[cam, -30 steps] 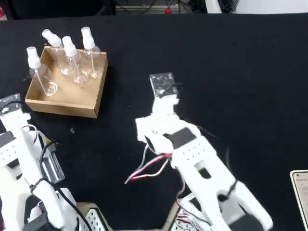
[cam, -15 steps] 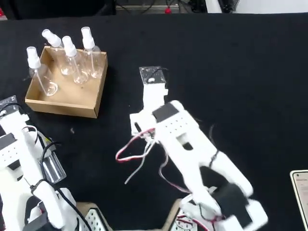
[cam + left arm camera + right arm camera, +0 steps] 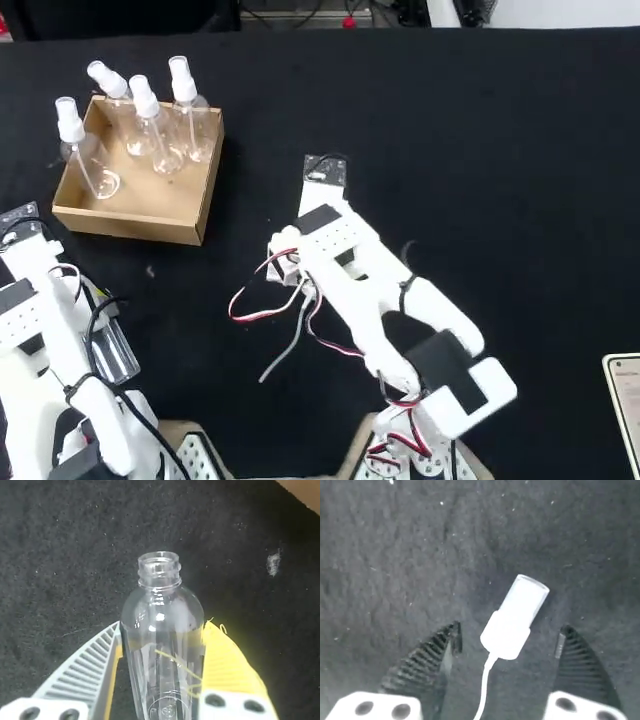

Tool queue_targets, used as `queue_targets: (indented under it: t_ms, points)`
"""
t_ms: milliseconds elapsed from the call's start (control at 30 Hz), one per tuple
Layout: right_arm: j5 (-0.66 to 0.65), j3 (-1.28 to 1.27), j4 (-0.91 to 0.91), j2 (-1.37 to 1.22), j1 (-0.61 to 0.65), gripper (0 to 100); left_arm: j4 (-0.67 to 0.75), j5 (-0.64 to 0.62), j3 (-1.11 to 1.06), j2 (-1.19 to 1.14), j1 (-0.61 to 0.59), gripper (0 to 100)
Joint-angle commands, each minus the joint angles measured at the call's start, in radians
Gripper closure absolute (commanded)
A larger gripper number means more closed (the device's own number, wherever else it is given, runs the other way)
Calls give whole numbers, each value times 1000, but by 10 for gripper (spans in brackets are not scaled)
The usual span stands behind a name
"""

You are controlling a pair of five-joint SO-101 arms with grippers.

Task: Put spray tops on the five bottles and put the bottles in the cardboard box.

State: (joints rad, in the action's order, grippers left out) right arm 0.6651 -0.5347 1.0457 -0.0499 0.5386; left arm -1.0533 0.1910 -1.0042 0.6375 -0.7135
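Black cloth covers the bench (image 3: 480, 130) from edge to edge. At its near left corner the left jaws are closed on a clear bottle (image 3: 161, 625), one jaw pressed to each side of its body. The bottle's threaded neck is bare and open, and it points away from the wrist over the cloth. Whether the bottle touches the cloth or hangs just above it cannot be told. The white left arm (image 3: 50, 330) that carries it rises along the near left edge. The right jaws stand wide apart, low over the middle of the bench, one on each side of a white spray top (image 3: 516, 617). It lies on its side on the cloth between them, touching neither. Its thin dip tube runs back toward the wrist and its capped head points away. Behind these jaws the right arm (image 3: 380, 290) stretches from the near middle edge toward the centre, with loose red and white wires (image 3: 262, 305) looping off its left side. Close beside the left arm, at the far left, sits the cardboard box (image 3: 130, 215). In it stand four bottles (image 3: 158, 135), upright or slightly leaning, each already fitted with a white spray top. A pale flat object (image 3: 625, 395) lies at the near right edge.
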Motion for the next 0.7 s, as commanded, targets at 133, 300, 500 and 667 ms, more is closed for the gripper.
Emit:
queue_targets:
  t_ms: [133, 300, 500, 667]
  points:
    - [2, 50, 28, 1, -52, 709, 17, -9, 4, 23, 18, 837]
    - [11, 31, -38, 1, -43, 710, 17, -9, 4, 23, 18, 837]
    - [2, 2, -68, 1, -43, 786, 18, -9, 4, 23, 18, 837]
    - [-87, 1, -74, 2, -46, 959, 18, -9, 4, 23, 18, 837]
